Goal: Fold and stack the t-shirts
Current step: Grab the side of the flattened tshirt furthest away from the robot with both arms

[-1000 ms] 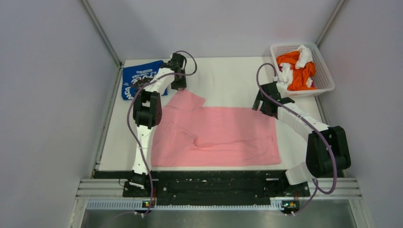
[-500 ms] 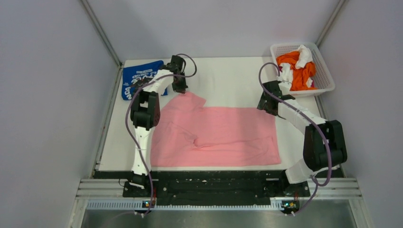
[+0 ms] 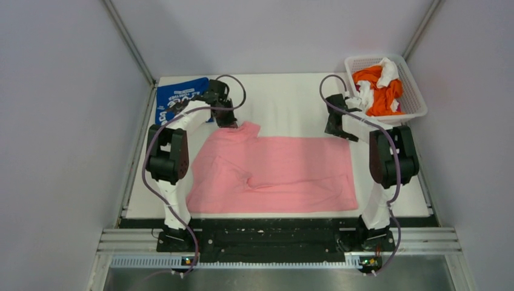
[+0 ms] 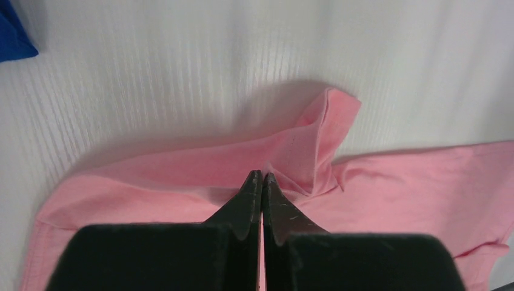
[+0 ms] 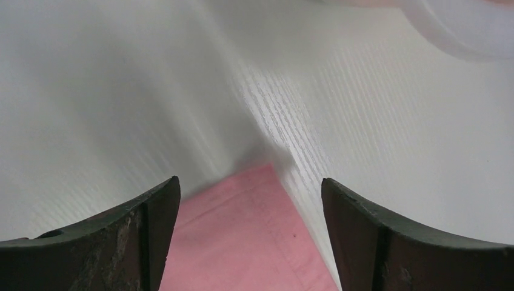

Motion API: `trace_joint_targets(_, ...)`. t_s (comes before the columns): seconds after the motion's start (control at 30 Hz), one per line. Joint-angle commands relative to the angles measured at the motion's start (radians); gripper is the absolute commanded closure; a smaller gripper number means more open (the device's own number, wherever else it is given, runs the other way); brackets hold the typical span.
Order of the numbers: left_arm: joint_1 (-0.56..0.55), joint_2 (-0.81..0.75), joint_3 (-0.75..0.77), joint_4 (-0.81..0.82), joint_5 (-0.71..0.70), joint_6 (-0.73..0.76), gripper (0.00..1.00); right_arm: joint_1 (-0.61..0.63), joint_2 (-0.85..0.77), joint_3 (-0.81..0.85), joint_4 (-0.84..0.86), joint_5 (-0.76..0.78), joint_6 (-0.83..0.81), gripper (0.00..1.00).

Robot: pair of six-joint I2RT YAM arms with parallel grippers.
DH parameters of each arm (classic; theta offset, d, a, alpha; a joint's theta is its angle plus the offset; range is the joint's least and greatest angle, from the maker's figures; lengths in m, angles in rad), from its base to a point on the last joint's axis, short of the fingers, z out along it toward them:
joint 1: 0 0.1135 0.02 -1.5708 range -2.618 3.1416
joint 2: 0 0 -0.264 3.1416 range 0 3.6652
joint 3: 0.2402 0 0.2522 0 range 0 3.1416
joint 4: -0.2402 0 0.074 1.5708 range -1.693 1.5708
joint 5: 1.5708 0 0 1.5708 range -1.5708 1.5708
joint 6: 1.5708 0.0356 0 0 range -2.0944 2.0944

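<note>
The light pink t-shirt (image 3: 273, 173) lies spread flat across the middle of the table. My left gripper (image 3: 229, 121) sits at its far left sleeve. In the left wrist view the gripper (image 4: 262, 176) is shut, with a raised fold of the pink sleeve (image 4: 315, 139) pinched at its tips. My right gripper (image 3: 338, 128) is open just above the shirt's far right corner. That corner (image 5: 254, 206) lies between the open fingers (image 5: 160, 200). The royal blue t-shirt (image 3: 176, 97) lies folded at the far left; a corner of it also shows in the left wrist view (image 4: 12, 36).
A white lattice basket (image 3: 418, 100) at the far right corner holds orange and white cloth (image 3: 379, 91). Grey walls with metal posts close in the table on three sides. The arm bases sit on a black rail (image 3: 273, 233) at the near edge.
My left gripper moved nearer, and up with the pink sleeve, and the shirt's left side shifted slightly left. My right arm folded upright, with its gripper staying at the far right corner.
</note>
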Motion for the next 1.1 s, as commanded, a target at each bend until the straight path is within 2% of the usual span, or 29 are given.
trace_joint_targets(0.0,-0.002,-0.109,-0.080,0.093,0.044,-0.020,1.00,-0.007,0.057,0.064,0.012,0.041,0.028,0.17)
trace_joint_targets(0.17,-0.002,-0.162,-0.134,0.102,0.054,-0.020,1.00,-0.009,0.068,0.046,0.029,0.030,0.047,0.25)
trace_joint_targets(0.4,-0.002,-0.244,-0.226,0.119,0.042,-0.040,1.00,-0.008,-0.006,-0.069,0.043,0.018,0.087,0.38)
trace_joint_targets(0.6,-0.001,-0.303,-0.274,0.122,0.010,-0.045,1.00,-0.009,-0.051,-0.132,0.049,0.046,0.116,0.42)
trace_joint_targets(0.7,-0.001,-0.319,-0.286,0.124,0.006,-0.045,1.00,-0.009,-0.049,-0.140,0.061,0.054,0.131,0.50)
trace_joint_targets(0.8,-0.001,-0.339,-0.297,0.123,0.004,-0.047,1.00,-0.008,-0.037,-0.129,0.076,0.052,0.147,0.67)
trace_joint_targets(0.97,-0.001,-0.377,-0.323,0.116,-0.014,-0.047,1.00,-0.007,-0.028,-0.114,0.092,0.059,0.168,0.84)
trace_joint_targets(1.0,-0.001,-0.383,-0.327,0.115,-0.017,-0.048,1.00,-0.008,-0.029,-0.119,0.094,0.059,0.088,0.88)
trace_joint_targets(1.03,-0.001,-0.390,-0.332,0.112,-0.019,-0.048,1.00,-0.008,-0.033,-0.126,0.101,0.059,0.174,0.90)
trace_joint_targets(1.07,-0.001,-0.397,-0.333,0.108,-0.022,-0.049,1.00,-0.008,-0.040,-0.132,0.109,0.059,0.180,0.91)
